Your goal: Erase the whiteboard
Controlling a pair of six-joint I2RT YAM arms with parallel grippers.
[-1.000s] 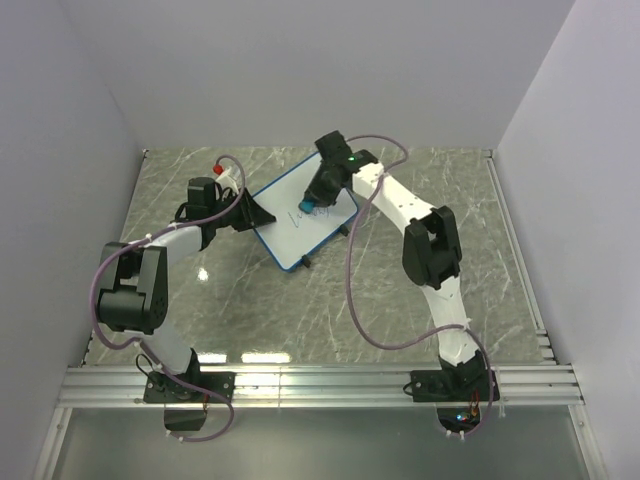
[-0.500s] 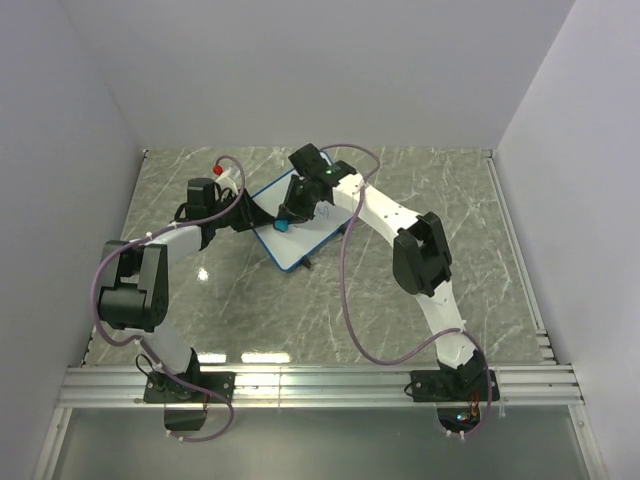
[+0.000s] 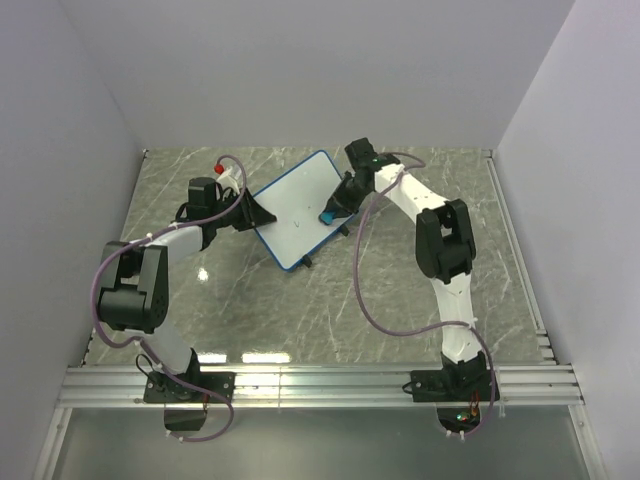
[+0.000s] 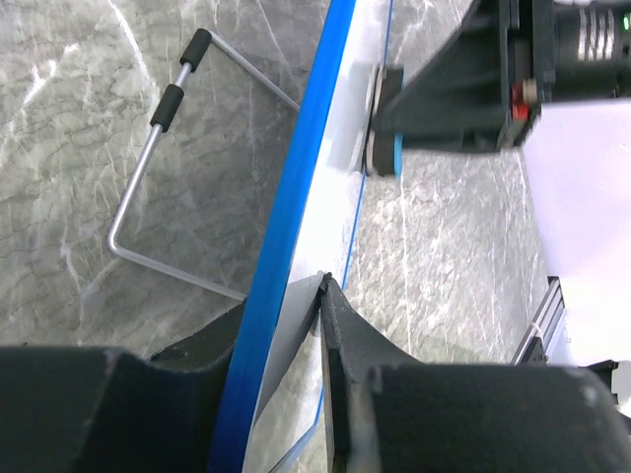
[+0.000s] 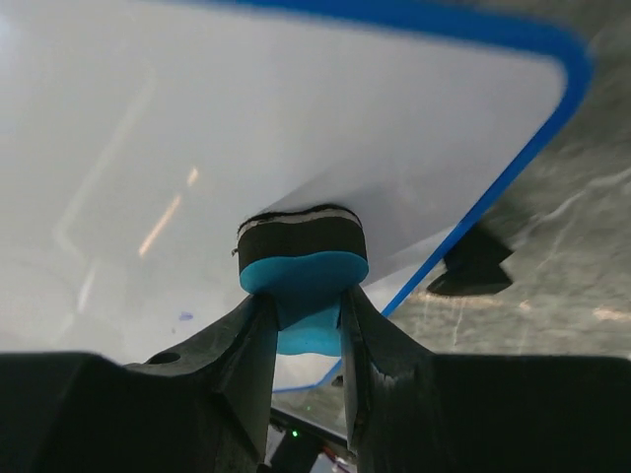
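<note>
Right gripper (image 3: 331, 210) swung over to the right edge of the whiteboard (image 3: 290, 212), squeezing the eraser (image 5: 301, 266); left gripper (image 3: 250, 213) pinches the opposite edge. Keep pressure flat, overlap strokes.

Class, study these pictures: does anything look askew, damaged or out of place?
Only the whiteboard: it lies diagonal to the table's edges, its left edge pinched by the left gripper. No damage or spill shows.

The grey-green marbled table (image 3: 400, 290) is carrying the whiteboard (image 3: 295, 210), which is sitting askew to the table's edges in the far half, propping itself on small black feet (image 3: 306, 264) and a bent wire stand (image 4: 170, 103), while a ribbed metal rail (image 3: 320, 385) is running along the near edge.
</note>
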